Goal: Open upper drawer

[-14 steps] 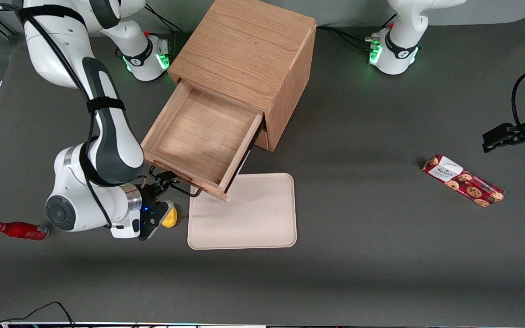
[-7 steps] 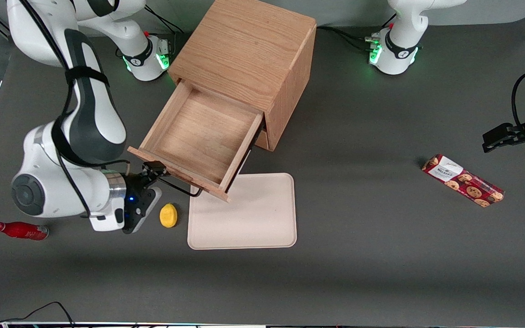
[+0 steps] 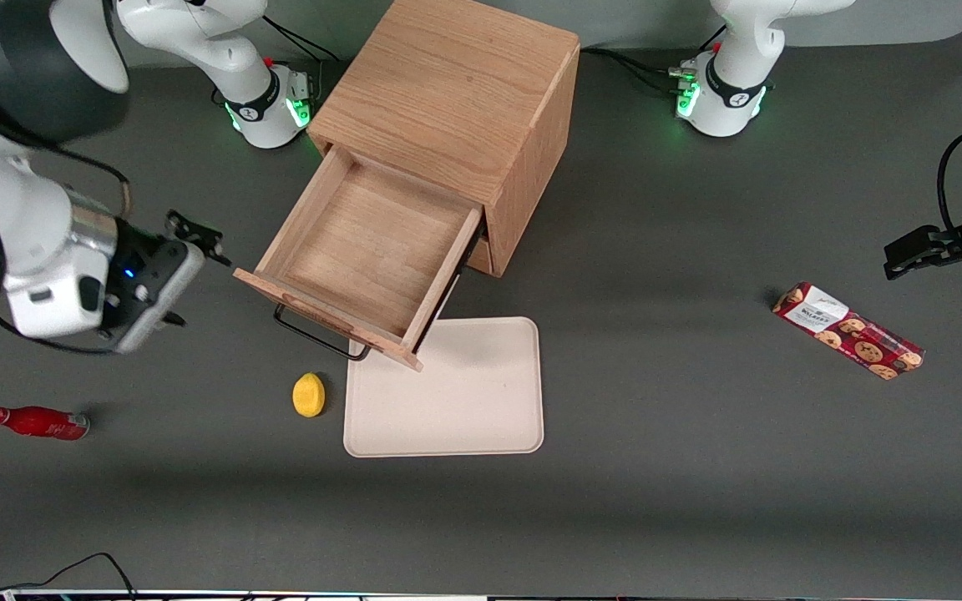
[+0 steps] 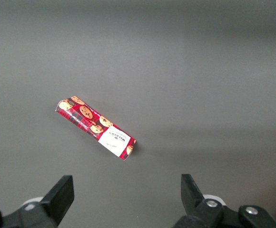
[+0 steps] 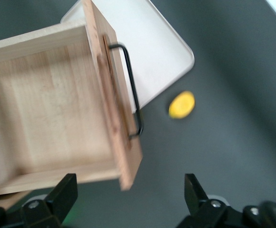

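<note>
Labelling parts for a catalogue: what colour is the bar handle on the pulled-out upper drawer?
Black: the thin metal bar handle on the light-oak upper drawer, clearest in the right wrist view. The gripper hangs apart from it.

Upper drawer (image 3: 362, 250) pulled out, tool (image 3: 189, 271) raised, spread, toward working arm's end

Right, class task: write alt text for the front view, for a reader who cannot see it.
The oak cabinet's upper drawer stands pulled out and empty, its dark handle free. The gripper, open, hangs above the table toward the working arm's end. A tray, lemon, red bottle and biscuit packet lie on the table.
</note>
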Tool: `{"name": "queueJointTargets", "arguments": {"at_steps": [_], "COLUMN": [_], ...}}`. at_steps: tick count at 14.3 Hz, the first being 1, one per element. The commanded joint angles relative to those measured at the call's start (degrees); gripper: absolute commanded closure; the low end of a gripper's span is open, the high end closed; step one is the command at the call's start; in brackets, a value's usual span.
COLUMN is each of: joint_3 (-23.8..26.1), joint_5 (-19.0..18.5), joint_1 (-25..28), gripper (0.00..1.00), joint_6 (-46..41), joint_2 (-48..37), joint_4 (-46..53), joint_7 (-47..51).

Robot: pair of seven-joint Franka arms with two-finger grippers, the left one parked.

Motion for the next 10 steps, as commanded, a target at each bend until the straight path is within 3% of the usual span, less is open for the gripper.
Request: {"name": "queueJointTargets", "arguments": {"at_steps": [1, 3, 5, 7, 10], "joint_3": [0.3, -2.1, -4.2, -4.6, -5.3], "joint_5": [-6.6, -6.9, -7.4, -8.2, -8.4], "joint_1": [0.6, 0.4, 0.0, -1.2, -5.9], "gripper": [0.0, 0.0, 0.0, 0.0, 0.0], "joint_6": [0.3, 1.6, 9.1, 16.5, 17.9], "joint_2": [-7.4, -10.7, -17.6, -22.7, -21.0], "joint_4": [-8.9, -14.5, -26.2, -35.9, -35.4], "joint_7": [13.5, 20.6, 27.3, 28.0, 27.4]}}
